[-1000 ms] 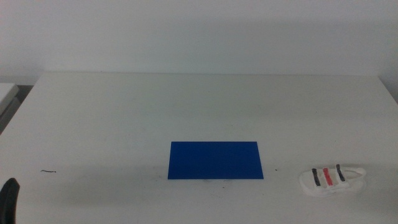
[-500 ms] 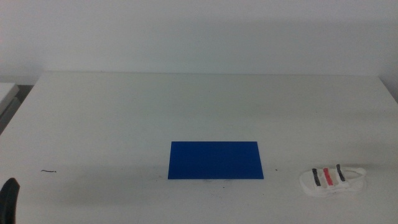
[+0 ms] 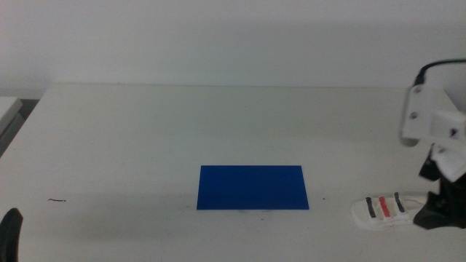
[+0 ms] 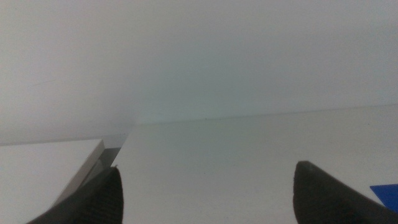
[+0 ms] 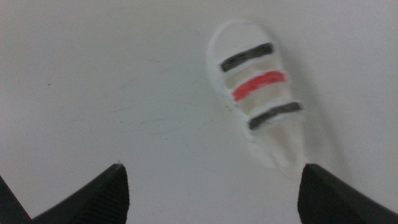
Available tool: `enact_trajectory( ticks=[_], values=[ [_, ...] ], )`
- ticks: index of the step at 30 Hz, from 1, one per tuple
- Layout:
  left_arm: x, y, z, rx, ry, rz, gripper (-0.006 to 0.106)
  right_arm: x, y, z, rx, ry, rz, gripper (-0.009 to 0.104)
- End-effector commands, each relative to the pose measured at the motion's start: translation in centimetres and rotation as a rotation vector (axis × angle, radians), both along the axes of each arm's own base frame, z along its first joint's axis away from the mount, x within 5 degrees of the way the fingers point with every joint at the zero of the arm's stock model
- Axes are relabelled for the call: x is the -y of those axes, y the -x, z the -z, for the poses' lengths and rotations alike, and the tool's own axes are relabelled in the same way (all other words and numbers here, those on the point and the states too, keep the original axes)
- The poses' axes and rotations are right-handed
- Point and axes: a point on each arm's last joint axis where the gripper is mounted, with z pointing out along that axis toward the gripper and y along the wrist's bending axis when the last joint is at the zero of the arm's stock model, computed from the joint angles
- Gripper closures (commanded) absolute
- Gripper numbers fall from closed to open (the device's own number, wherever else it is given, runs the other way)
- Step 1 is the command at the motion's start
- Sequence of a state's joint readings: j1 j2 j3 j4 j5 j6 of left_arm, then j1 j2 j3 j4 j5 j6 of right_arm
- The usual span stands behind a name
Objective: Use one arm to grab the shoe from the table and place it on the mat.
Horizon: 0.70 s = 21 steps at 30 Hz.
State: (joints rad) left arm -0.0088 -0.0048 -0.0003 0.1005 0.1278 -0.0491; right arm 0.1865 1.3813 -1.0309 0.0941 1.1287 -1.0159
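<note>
The small white shoe (image 3: 382, 209) with black, red and black straps lies flat on the white table (image 3: 145, 131), right of the dark blue mat (image 3: 252, 187). My right arm (image 3: 426, 116) reaches in from the right. Its gripper (image 3: 435, 212) hangs well above the table at the shoe's right end, not touching it. In the right wrist view the shoe (image 5: 258, 99) lies ahead of the gripper (image 5: 214, 199), whose jaws stand wide apart and hold nothing. My left gripper (image 3: 9, 233) waits at the bottom left corner, open (image 4: 205, 199).
A thin dark speck (image 3: 57, 200) lies on the table near the left edge. A corner of the mat (image 4: 388, 194) shows in the left wrist view. A second white surface (image 3: 7, 108) stands beyond the table's left edge.
My right arm has come into view from the right and now hangs at the shoe's right end. The shoe, the mat and the left gripper have stayed where they were.
</note>
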Motion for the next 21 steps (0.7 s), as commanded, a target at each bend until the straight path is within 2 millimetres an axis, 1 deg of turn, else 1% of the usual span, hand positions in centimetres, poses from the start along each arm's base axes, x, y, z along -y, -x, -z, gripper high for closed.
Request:
enact_trajectory(
  ticks=[1, 4, 8, 10, 12, 15, 18, 21],
  values=[
    [0.0, 0.0, -0.1, 0.007, 0.005, 0.002, 0.007, -0.4, -1.1, 1.3, -0.039, 0.003, -0.018, 0.009],
    [0.0, 0.0, -0.1, 0.007, 0.005, 0.002, 0.007, -0.5, -2.0, 2.8, -0.077, 0.01, -0.006, 0.009],
    [0.0, 0.0, -0.1, 0.007, 0.005, 0.002, 0.007, -0.9, -2.4, 3.6, -0.111, -0.017, 0.044, 0.009],
    [0.0, 0.0, -0.1, 0.007, 0.005, 0.002, 0.007, -0.9, -2.7, 3.7, -0.079, -0.021, 0.05, 0.009],
    [0.0, 0.0, -0.1, 0.007, 0.005, 0.002, 0.007, -0.7, -3.2, 3.6, -0.024, 0.003, 0.011, 0.009],
    [0.0, 0.0, -0.1, 0.007, 0.005, 0.002, 0.007, -0.5, -3.7, 3.9, 0.028, 0.053, -0.111, 0.009],
    [0.0, 0.0, -0.1, 0.007, 0.005, 0.002, 0.007, -0.4, -4.5, 5.0, 0.034, 0.087, -0.178, 0.009],
    [0.0, 0.0, -0.1, 0.007, 0.005, 0.002, 0.007, -0.4, -5.4, 6.2, 0.046, 0.117, -0.203, 0.009]
  ],
)
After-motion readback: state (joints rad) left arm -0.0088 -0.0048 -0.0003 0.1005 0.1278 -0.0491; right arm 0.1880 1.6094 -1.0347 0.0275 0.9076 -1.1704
